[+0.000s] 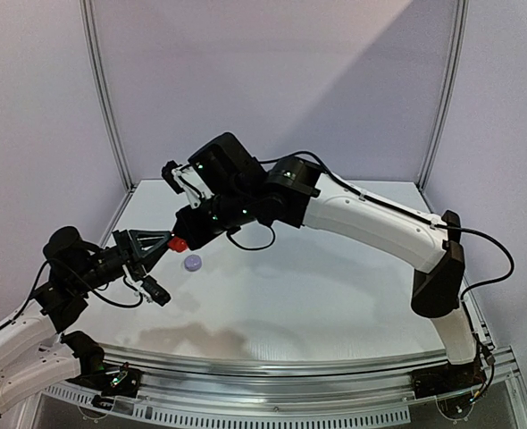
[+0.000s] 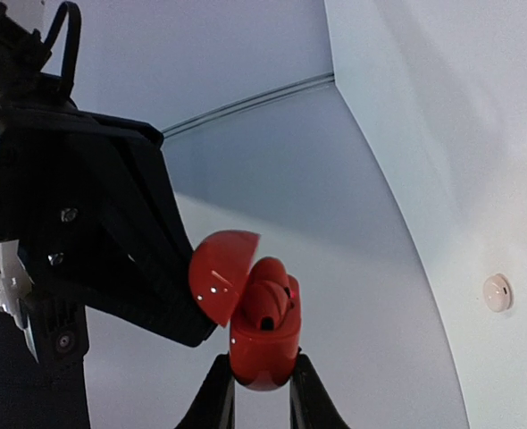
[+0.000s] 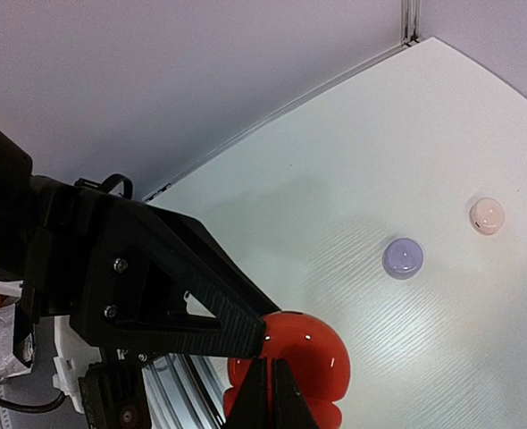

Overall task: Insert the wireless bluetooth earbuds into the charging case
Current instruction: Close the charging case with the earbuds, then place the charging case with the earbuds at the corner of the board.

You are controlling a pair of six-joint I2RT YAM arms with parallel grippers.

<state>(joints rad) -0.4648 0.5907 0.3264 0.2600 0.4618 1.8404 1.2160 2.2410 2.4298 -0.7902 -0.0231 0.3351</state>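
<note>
My left gripper is shut on the base of a red charging case and holds it above the table. Its round lid hangs open to the left. Red wireless bluetooth earbuds sit down in the case's wells. My right gripper is shut with nothing between its fingers, and its tips rest against the red lid. From above, the two grippers meet at the red case, with the left gripper reaching in from the left and the right gripper from the upper right.
A closed lavender case lies on the white table just beyond the red one, also seen as the lavender case. A pale pinkish-white case lies farther off. Walls enclose the back and both sides.
</note>
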